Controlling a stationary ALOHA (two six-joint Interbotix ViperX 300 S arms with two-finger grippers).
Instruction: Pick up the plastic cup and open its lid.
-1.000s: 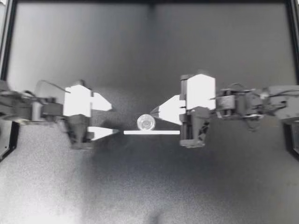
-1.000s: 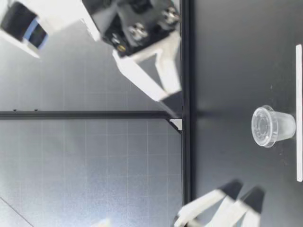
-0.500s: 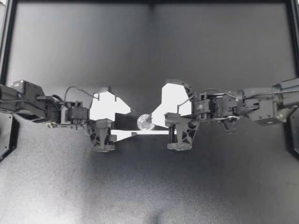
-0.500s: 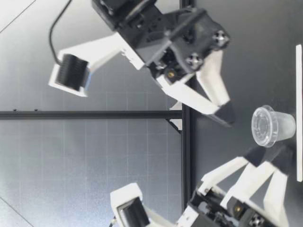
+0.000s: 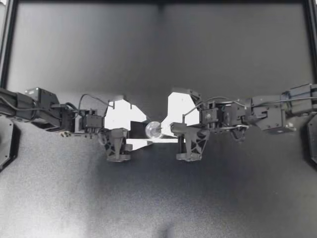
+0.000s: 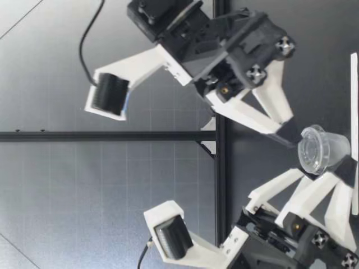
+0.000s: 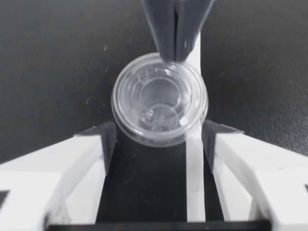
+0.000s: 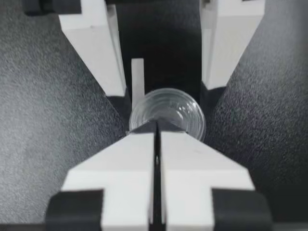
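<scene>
A small clear plastic cup (image 5: 153,130) with its lid on stands upright at the table's middle. My left gripper (image 5: 142,131) is open, with one finger on each side of the cup. In the left wrist view the cup (image 7: 160,98) sits between the fingertips (image 7: 103,139) with small gaps on both sides. My right gripper (image 5: 166,130) is shut and empty. Its tip (image 8: 156,126) meets the lid's rim on the right side of the cup (image 8: 168,113). The low view shows the cup (image 6: 322,150) on the table, with my right gripper (image 6: 291,131) at its lid and my left gripper (image 6: 331,175) around its body.
A thin white strip (image 5: 166,141) lies flat on the dark table just beside the cup, partly under the left gripper's fingers. A black frame rail (image 5: 158,2) borders the table's far edge.
Both arms have come in toward the cup and down. The left gripper's open fingers now stand on both sides of the cup, and the shut right gripper's tip has reached the lid's rim.
</scene>
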